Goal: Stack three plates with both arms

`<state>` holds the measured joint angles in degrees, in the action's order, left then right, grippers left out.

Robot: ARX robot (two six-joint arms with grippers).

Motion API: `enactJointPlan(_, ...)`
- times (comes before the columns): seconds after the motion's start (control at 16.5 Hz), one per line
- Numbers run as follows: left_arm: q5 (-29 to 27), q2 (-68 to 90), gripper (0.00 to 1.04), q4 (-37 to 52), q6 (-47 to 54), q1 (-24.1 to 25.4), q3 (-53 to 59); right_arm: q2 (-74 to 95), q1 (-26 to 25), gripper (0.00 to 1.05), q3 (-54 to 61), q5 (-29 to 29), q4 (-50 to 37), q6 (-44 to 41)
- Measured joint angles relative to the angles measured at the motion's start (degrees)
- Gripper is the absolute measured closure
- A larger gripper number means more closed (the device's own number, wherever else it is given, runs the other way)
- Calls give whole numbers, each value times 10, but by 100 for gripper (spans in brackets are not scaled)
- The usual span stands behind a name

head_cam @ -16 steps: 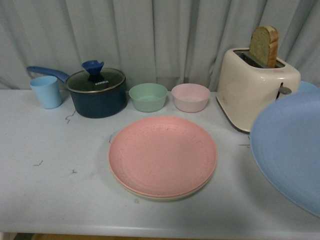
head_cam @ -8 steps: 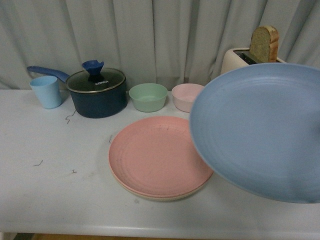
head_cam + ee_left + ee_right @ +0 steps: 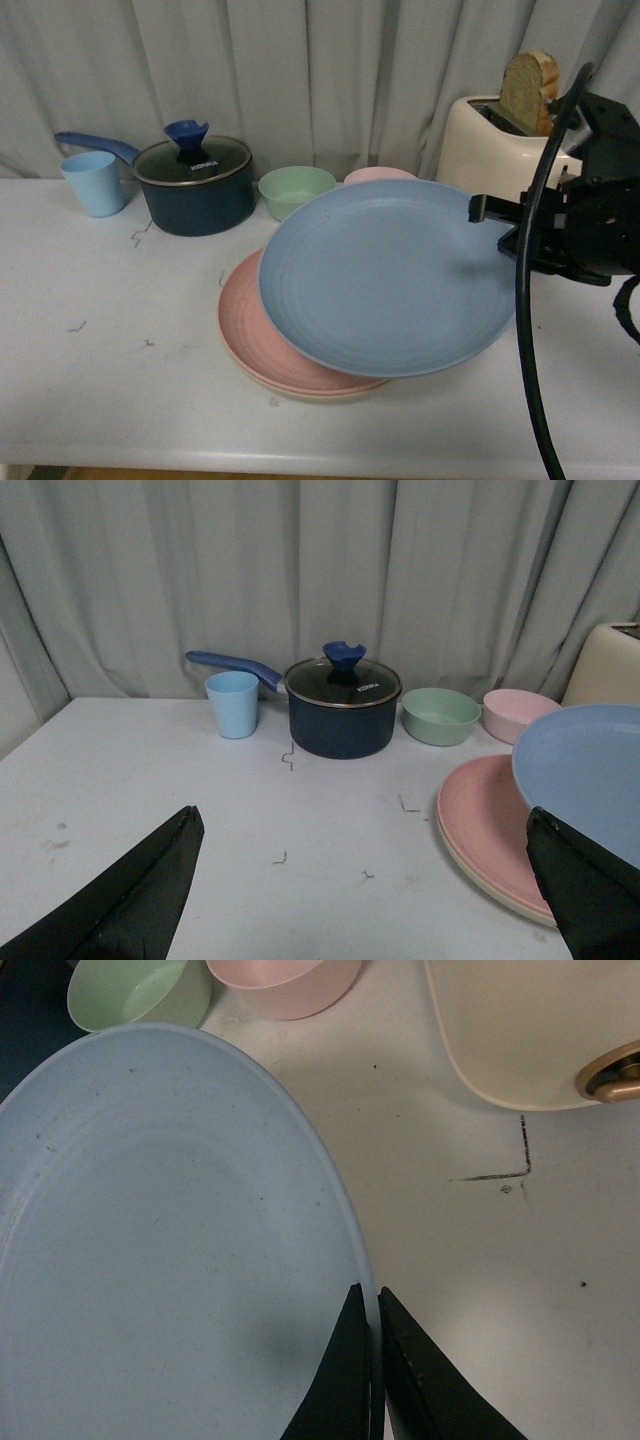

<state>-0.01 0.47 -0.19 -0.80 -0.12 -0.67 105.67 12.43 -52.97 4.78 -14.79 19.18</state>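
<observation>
The light blue plate hangs tilted over the right part of the pink plate. The pink plate lies on the beige plate, of which only a thin rim shows. My right gripper is shut on the blue plate's right rim. In the right wrist view the right gripper pinches the rim of the blue plate. My left gripper is open and empty, held back near the front, facing the table to the left of the pink plate. The left gripper is out of the front view.
A dark blue saucepan with a glass lid, a blue cup, a green bowl and a pink bowl line the back. A cream toaster holding bread stands back right. A black cable loops by my right arm.
The right gripper has carried the blue plate from the right edge leftward and down over the pink plate. The right arm now shows in the front view.
</observation>
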Motion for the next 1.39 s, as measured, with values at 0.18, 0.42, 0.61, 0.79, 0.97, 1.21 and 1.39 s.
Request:
enactJointPlan(0.18,0,0,7,0,0,0,0,50,23,102,-50,-11,8,18)
enactJointPlan(0.42,0,0,7,0,0,0,0,108,45,102,-92,-26,26,25)
enactJointPlan(0.61,0,0,7,0,0,0,0,139,54,102,-117,-37,28,29)
enactJointPlan(0.79,0,0,7,0,0,0,0,148,56,94,-122,-43,32,38)
enactJointPlan(0.97,0,0,7,0,0,0,0,129,47,61,-102,-28,13,64)
enactJointPlan(1.21,0,0,7,0,0,0,0,37,38,23,-58,-19,-20,67)
enactJointPlan(1.39,-1,0,7,0,0,2,0,43,23,55,159,-177,-460,-117)
